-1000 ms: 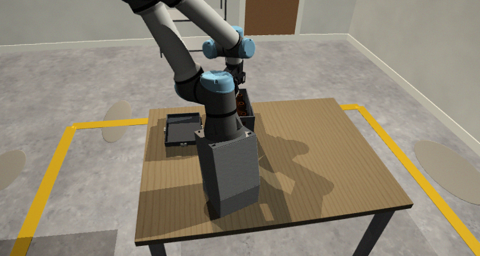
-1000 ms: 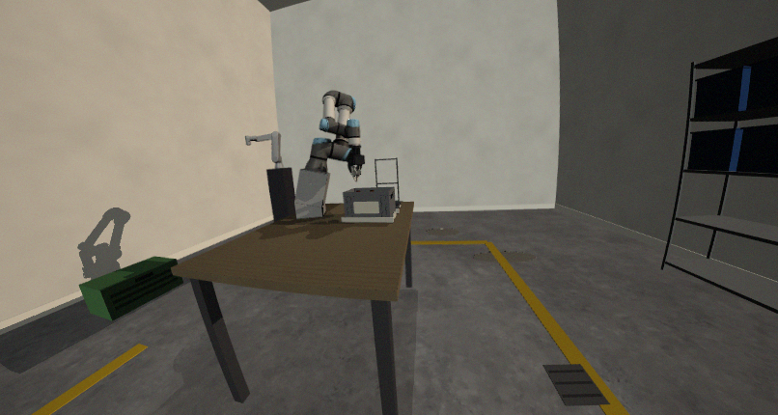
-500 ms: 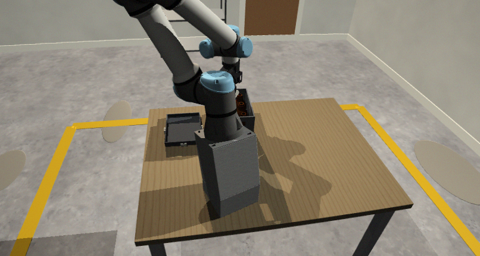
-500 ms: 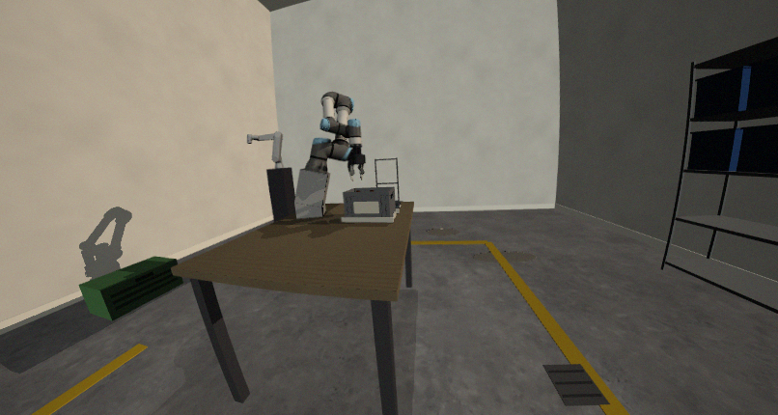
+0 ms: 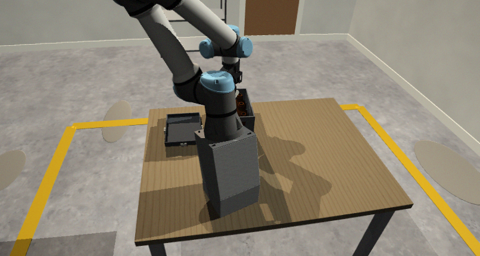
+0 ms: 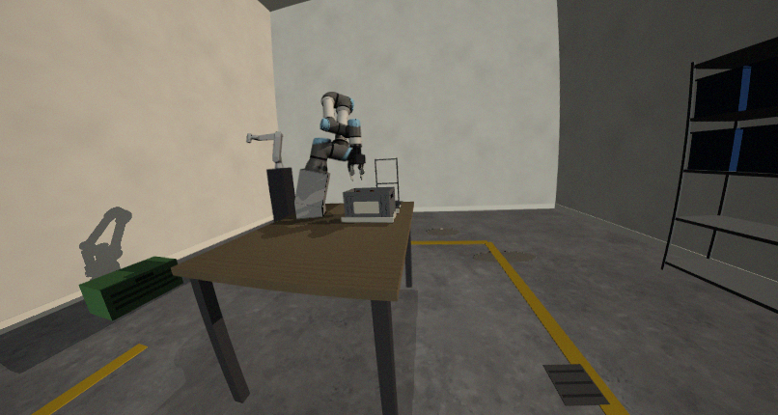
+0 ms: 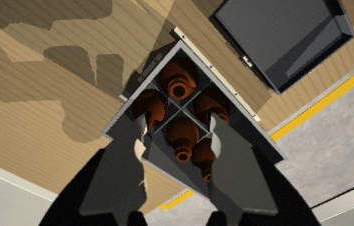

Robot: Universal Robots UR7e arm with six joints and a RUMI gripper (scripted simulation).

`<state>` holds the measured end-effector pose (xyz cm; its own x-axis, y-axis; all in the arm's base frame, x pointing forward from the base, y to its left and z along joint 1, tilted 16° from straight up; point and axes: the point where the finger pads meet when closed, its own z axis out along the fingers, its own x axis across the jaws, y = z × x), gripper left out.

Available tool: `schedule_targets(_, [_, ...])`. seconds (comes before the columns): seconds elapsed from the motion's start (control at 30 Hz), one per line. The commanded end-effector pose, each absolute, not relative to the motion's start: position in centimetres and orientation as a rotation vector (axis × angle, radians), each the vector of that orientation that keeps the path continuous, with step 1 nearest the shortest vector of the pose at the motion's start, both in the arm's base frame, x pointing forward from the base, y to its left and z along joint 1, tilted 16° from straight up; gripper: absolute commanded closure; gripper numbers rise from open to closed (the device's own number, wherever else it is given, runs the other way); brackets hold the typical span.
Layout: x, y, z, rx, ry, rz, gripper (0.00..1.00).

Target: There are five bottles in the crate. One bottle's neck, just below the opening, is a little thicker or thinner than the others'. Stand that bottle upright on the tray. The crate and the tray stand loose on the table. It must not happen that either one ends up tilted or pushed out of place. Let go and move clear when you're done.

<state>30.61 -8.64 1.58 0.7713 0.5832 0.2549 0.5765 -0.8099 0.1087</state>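
Note:
The grey crate (image 5: 252,109) (image 6: 368,195) (image 7: 142,88) has crossing dividers and holds several brown bottles. In the wrist view one bottle (image 7: 179,80) is at the top, one (image 7: 149,102) at the left, one (image 7: 211,101) at the right, one (image 7: 182,132) near the middle and one (image 7: 204,154) lower right, partly behind a finger. Which neck differs I cannot tell. My gripper (image 6: 357,179) (image 7: 178,113) is open and empty, pointing down above the crate; the arm partly hides it in the top view. The dark tray (image 5: 183,130) (image 7: 282,37) holds no bottle.
The robot's grey pedestal (image 5: 231,173) stands on the wooden table (image 5: 318,146) (image 6: 304,260), in front of the crate in the top view. The tray lies beside the crate, with a narrow gap between them. A pale strip (image 6: 368,220) runs along the crate's base.

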Motion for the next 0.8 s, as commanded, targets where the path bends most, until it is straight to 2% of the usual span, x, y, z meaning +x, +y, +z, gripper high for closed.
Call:
schedule_targets(0.0, [30.63,-8.67,1.61,2.933,0.96,0.435,0.62])
schedule_targets(0.77, [30.78,-8.63,1.12,2.933,0.96,0.434,0.62])
